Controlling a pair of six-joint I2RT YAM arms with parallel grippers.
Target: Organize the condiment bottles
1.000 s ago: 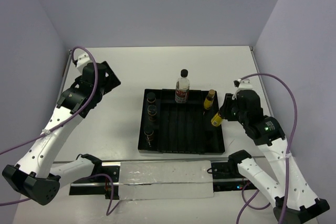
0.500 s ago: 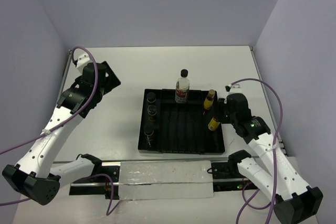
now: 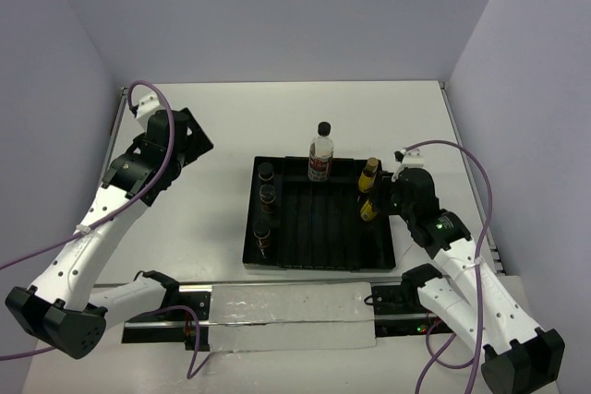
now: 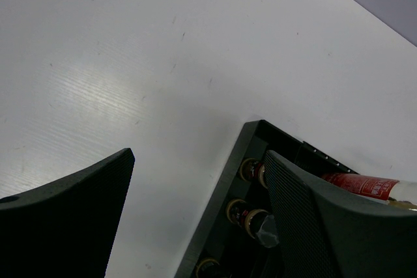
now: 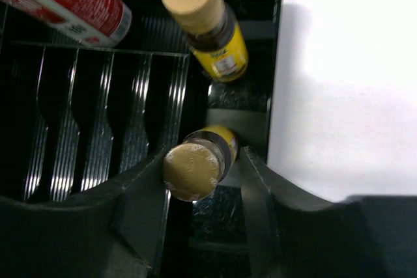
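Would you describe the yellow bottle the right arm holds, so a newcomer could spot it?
Find the black tray, right edge. Of two yellow bottles there, it is the nearer bottle, inside the right tool; the farther bottle stands free.

Black ridged tray (image 3: 319, 228) on a white worktop (image 3: 222, 117). Tall bottle (image 3: 320, 156): clear, black cap, red-and-white label (a green patch shows at one end). Far yellow bottle (image 5: 212, 30) and near yellow bottle (image 5: 193, 170): tan caps, dark collars. Three jars (image 3: 268, 197): dark brown, dark lids. Cables (image 3: 143, 89): purple.
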